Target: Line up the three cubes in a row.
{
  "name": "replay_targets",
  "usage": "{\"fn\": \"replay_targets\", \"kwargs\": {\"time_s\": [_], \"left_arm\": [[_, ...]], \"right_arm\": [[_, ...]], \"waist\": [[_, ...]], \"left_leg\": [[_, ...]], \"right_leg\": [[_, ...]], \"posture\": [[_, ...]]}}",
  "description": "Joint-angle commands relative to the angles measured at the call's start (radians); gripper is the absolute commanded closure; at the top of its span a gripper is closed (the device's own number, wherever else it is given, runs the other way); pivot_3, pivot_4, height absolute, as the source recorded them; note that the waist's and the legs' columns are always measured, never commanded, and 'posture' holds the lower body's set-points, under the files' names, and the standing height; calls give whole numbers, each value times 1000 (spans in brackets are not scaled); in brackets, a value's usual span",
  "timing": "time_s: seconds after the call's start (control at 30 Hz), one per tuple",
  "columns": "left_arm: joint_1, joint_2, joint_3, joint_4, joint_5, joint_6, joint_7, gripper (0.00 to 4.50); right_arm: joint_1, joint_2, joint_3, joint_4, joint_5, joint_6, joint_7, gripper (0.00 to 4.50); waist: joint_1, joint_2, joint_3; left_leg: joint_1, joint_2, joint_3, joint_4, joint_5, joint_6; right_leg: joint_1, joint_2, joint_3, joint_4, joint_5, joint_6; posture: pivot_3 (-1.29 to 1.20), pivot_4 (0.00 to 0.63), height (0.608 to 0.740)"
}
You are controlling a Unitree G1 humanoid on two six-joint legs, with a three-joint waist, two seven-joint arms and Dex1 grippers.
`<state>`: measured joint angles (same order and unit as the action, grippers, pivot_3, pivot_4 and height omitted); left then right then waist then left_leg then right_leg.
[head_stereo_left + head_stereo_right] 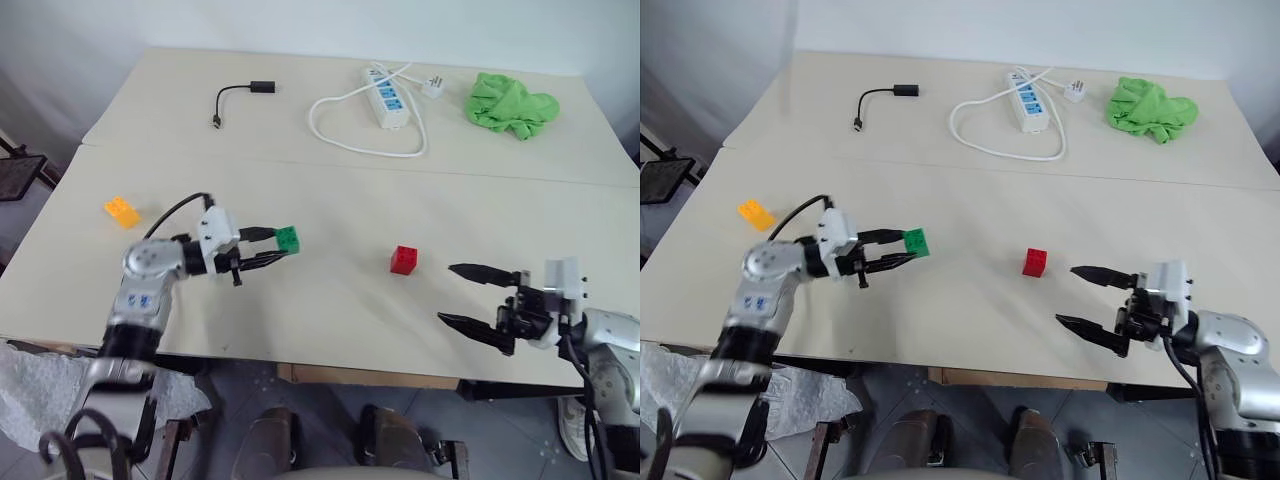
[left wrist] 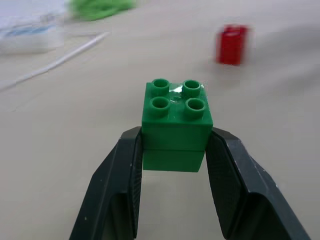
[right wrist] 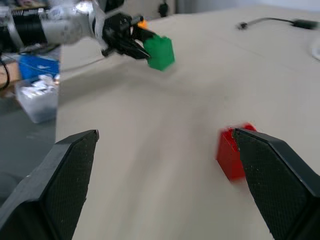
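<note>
Beige table (image 1: pixel 330 300) fills most of the head views, with a seam running across it and a pale wall behind. On its far half lie a black cable (image 1: pixel 238 98), a white power strip (image 1: pixel 387 96) with its looped cord, and a crumpled green cloth (image 1: pixel 511 106) near the far right corner.

On the near half, the left hand (image 1: pixel 283 246) points level toward the right and is clamped on the green cube (image 1: pixel 288 238). Its two black fingers (image 2: pixel 117 190) press the cube's opposite sides, studs facing up, and the cube sits at the very fingertips. From the right wrist view the cube appears lifted clear of the table.

To the right of the green cube, apart from it, the red cube (image 1: pixel 404 260) stands on the table. The orange cube (image 1: pixel 121 211) lies well off to the left, near the table's left edge, behind the left arm.

Near the front right edge, the right hand (image 1: pixel 460 295) points left with its fingers spread wide and nothing between them. It sits near the red cube, on that cube's near right side, not touching it; in its wrist view the red cube (image 3: pixel 231 151) shows just inside one finger.
</note>
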<state>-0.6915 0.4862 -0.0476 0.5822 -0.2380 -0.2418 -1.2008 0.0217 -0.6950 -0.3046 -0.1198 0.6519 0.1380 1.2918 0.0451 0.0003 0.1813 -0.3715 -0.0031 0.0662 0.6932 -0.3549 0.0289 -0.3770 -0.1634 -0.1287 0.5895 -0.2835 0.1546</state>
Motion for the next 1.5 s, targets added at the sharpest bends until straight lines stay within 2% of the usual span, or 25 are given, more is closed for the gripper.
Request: {"fn": "replay_targets", "kwargs": {"time_s": [0.03, 0.13, 0.3, 0.5, 0.9, 0.97, 1.2, 1.37, 1.5], "left_arm": [[-164, -74, -70, 253, 59, -123, -149, 3022], [-283, -126, -122, 448, 132, -161, -212, 3022], [-376, -174, -117, 615, 199, -214, -127, 3022], [-412, -227, -113, 693, 258, -240, -29, 3022], [-429, -244, -76, 730, 287, -205, -45, 3022], [-434, -242, -74, 734, 296, -207, -28, 2284], [-438, -217, -27, 720, 284, -233, -34, 250], [-407, -124, 42, 663, 219, -289, -164, 250], [-310, -20, 109, 529, 123, -308, -275, 250]], "right_arm": [[60, -10, -64, -68, 37, 9, -20, 0], [118, 4, -95, -105, 37, -2, -46, 0], [174, 22, -116, -155, 43, -11, -82, 0], [242, 62, -126, -220, 40, -28, -128, 0], [276, 68, -126, -252, 45, -31, -156, 0], [281, 65, -122, -257, 46, -26, -154, 0], [273, 62, -103, -261, 52, -15, -151, 0], [219, 58, -65, -226, 47, -12, -129, 0], [157, 58, -22, -181, 40, -12, -102, 0]], "waist": [[2, 0, 0], [1, -1, 1], [-19, -3, 1], [-9, -3, 2], [3, -3, 1], [3, -3, 1], [1, -3, 2], [-15, -3, 2], [-27, -3, 2]], "left_leg": [[0, 0, 0, 0, 0, 0], [-1, 0, 0, 0, 0, 1], [-1, 0, 1, -1, -1, 2], [-1, 0, -1, 1, -1, 3], [-1, 0, -1, 4, -2, 5], [-1, 0, -1, 4, -2, 5], [-3, 0, -1, 4, -2, 5], [-3, 0, -1, 4, -2, 5], [-2, 0, -2, 4, -2, 5]], "right_leg": [[0, 0, 0, 0, 0, 0], [0, 0, -1, 0, 0, 0], [0, 0, -1, -1, 0, 0], [1, -1, -1, 0, 0, 1], [1, -1, 0, 0, 1, 3], [1, -1, 0, 0, 1, 3], [0, -1, 0, 0, 1, 3], [-1, -1, 0, 0, 1, 3], [-1, -1, 0, 0, 1, 2]], "posture": [[0, 150, 740], [0, 150, 740], [0, 150, 740], [0, 150, 740], [0, 150, 740], [0, 150, 740], [0, 150, 740], [0, 150, 740], [0, 150, 740]]}}
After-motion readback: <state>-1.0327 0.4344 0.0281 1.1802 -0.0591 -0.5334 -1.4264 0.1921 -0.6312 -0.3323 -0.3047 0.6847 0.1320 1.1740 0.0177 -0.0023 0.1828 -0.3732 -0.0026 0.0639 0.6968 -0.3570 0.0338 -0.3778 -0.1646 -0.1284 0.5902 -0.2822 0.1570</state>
